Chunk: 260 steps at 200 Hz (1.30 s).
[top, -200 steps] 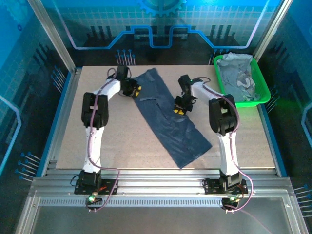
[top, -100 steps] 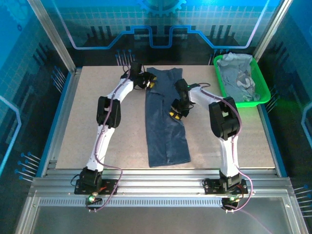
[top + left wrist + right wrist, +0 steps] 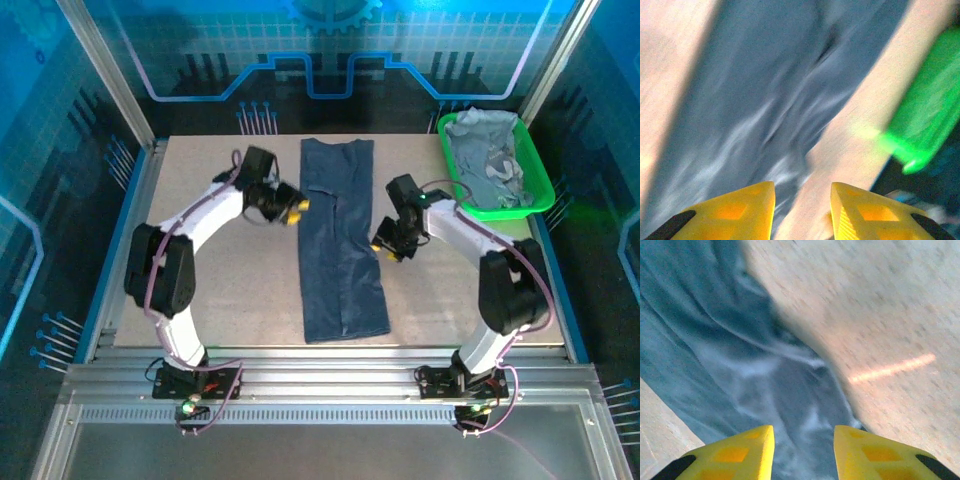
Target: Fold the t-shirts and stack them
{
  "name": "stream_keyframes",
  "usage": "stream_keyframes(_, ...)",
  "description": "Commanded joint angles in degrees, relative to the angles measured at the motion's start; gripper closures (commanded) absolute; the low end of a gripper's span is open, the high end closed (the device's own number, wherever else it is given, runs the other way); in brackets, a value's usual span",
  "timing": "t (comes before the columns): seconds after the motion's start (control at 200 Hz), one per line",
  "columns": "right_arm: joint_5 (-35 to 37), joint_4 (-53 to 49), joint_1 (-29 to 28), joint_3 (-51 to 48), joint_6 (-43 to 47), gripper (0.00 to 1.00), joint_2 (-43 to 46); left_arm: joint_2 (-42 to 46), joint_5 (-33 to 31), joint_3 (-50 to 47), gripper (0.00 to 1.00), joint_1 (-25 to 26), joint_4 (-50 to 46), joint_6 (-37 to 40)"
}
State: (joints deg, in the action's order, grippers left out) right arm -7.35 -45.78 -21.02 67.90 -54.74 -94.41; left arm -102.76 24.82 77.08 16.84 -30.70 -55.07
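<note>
A dark slate-blue t-shirt (image 3: 340,240) lies as a long narrow strip down the middle of the table, running from the far edge toward the near edge. My left gripper (image 3: 299,211) hovers just left of the strip's upper half, open and holding nothing. In the left wrist view the blurred shirt (image 3: 775,90) stretches ahead of my open left gripper (image 3: 802,210). My right gripper (image 3: 383,249) sits at the strip's right edge, open and holding nothing. The right wrist view has the cloth (image 3: 740,365) under and ahead of my right gripper (image 3: 804,455). Paler grey-blue t-shirts (image 3: 488,155) lie heaped in the tray.
A bright green tray (image 3: 500,212) stands at the back right corner of the table and appears as a green blur (image 3: 925,115) in the left wrist view. Bare tabletop (image 3: 230,290) lies to the left of the strip and bare tabletop (image 3: 440,300) to its right.
The shirt swung from a diagonal lie to a straight strip. Both grippers let go of it and drew away, the left upward and nearer, the right rightward and nearer.
</note>
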Motion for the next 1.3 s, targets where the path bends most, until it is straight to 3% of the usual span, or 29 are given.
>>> stream_keyframes(0.0, -0.10, -7.06, -2.30, -4.71, 7.61, 0.61, 7.14, 5.18, 6.96, -11.34, 0.64, 4.02, -16.99, 14.53)
stream_keyframes(0.105, -0.39, -10.43, -5.21, -11.10, 10.63, 0.55, 13.20, 10.13, 10.55, -19.88, 0.61, 10.84, -20.25, 19.20)
stream_keyframes(0.305, -4.14, -8.79, -8.52, -23.15, 9.38, 0.53, 19.88, 11.34, 12.85, -28.27, 0.56, 21.29, -8.76, 9.19)
stream_keyframes(0.375, -4.68, -7.95, -8.95, -25.44, 8.87, 0.53, 21.20, 10.20, 12.45, -29.14, 0.56, 23.05, -4.79, 5.19)
stream_keyframes(0.495, -4.46, -8.16, -9.22, -27.17, 8.56, 0.53, 22.71, 7.50, 7.49, -27.83, 0.57, 25.71, -8.08, 5.16)
stream_keyframes(0.77, -5.23, -6.51, -9.30, -28.42, 8.64, 0.51, 23.62, 5.09, 3.16, -28.60, 0.59, 25.83, -4.85, 3.32)
stream_keyframes(0.885, -5.30, -6.04, -9.31, -28.35, 8.60, 0.51, 23.36, 2.71, 1.36, -26.38, 0.66, 26.24, -4.24, 2.64)
stream_keyframes(1.105, -6.34, -3.76, -9.49, -28.65, 7.25, 0.50, 22.13, 3.14, -1.07, -25.85, 0.94, 26.37, -3.90, 1.31)
stream_keyframes(1.296, -9.77, 1.62, -11.50, -29.04, 2.05, 0.49, 18.96, 6.72, -0.64, -27.81, 1.00, 26.36, -5.90, 1.83)
